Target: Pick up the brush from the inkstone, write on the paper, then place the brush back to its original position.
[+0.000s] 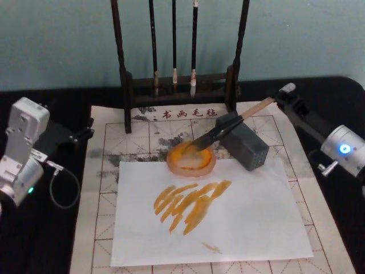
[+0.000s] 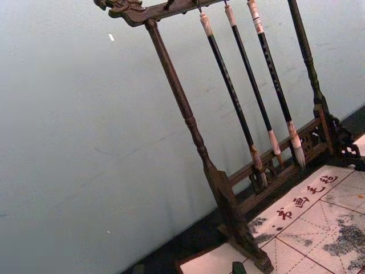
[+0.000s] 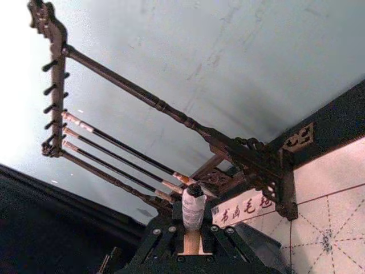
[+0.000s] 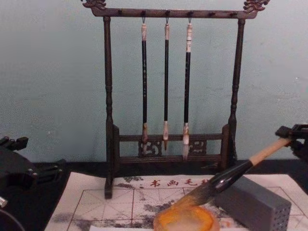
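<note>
The inkstone is orange-amber with a paler centre. The brush at it goes pale wood, black, then dark bristles. In front of the inkstone a plain white sheet bears orange strokes. Under both, the paper shows red grid lines, red characters and grey smudges. Beside the inkstone is a grey block.

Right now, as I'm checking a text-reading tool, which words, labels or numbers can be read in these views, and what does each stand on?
"书画毛毡": red characters printed in a row along the far edge of the paper.
No text can be read on the brush, the inkstone or the grey block.
</note>
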{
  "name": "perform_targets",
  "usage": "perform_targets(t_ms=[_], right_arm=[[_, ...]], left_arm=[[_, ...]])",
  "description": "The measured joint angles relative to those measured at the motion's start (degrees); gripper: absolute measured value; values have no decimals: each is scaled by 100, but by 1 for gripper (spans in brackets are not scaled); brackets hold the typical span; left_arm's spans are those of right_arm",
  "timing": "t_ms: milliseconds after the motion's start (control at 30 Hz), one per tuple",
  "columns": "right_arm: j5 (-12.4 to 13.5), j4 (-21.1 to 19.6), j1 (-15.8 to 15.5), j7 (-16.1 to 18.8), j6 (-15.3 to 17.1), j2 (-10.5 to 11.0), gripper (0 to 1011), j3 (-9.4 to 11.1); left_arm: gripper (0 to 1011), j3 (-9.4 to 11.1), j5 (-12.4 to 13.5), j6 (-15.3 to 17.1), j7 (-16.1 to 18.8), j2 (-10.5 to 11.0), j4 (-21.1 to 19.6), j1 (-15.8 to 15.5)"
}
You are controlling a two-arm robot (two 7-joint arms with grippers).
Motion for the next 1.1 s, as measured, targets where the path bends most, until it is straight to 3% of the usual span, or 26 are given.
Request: perform_targets(t_ms=[567, 1100], right_arm=[[254, -418, -233, 128, -95, 430, 185, -43], [179, -762, -458, 565, -237, 959, 185, -286]], left_arm=[[1001, 0, 0, 0, 0, 0, 0, 0], [1001, 0, 0, 0, 0, 0, 0, 0]])
